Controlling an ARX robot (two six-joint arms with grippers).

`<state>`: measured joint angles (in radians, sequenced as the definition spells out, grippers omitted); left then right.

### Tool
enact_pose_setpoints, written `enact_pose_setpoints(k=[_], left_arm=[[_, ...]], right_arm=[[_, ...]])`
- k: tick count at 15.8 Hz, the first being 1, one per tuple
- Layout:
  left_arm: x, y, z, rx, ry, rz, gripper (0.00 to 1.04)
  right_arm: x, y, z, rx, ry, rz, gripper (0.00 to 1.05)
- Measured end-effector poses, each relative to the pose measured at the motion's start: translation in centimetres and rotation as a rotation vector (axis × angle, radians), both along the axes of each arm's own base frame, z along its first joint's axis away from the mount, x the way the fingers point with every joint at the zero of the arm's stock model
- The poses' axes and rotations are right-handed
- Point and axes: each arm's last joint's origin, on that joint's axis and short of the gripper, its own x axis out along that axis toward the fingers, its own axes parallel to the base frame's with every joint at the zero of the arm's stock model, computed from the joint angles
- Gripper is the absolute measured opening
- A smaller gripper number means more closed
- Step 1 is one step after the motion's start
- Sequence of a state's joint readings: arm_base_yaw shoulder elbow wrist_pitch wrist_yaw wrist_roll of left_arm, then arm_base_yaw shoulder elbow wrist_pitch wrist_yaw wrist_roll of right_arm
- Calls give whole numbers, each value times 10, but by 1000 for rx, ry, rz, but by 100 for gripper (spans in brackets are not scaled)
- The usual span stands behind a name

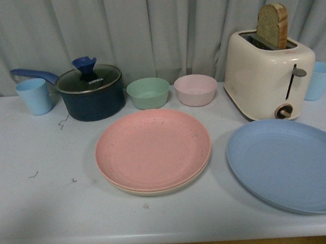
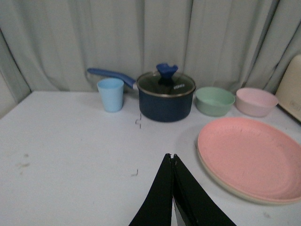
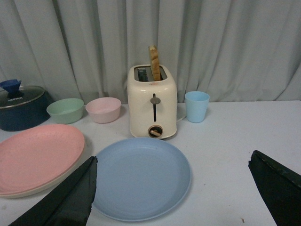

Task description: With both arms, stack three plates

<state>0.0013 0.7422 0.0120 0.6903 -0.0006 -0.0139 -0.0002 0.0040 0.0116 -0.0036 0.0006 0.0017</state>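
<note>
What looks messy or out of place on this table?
Nothing is spilled or broken. A few small dark scraps lie on the table left of the pink plate, one beside the pot; too small to identify.

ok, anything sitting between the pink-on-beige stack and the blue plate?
No. Front view shows only a bare strip of table between the pink plate and the blue plate; the right wrist view agrees.

Toaster (image 1: 267,73) just behind blue plate (image 1: 292,165); tbl (image 1: 45,212) front free.
</note>
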Motion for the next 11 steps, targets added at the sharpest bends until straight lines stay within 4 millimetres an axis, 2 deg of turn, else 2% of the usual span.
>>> enact_pose_setpoints(k=[2,11], left_arm=[[-7,0,7,0,-42,-2,2],[-28,0,11,0,-52,-2,2]], right_arm=[[0,0,0,0,0,0,98],[0,0,0,0,0,0,98]])
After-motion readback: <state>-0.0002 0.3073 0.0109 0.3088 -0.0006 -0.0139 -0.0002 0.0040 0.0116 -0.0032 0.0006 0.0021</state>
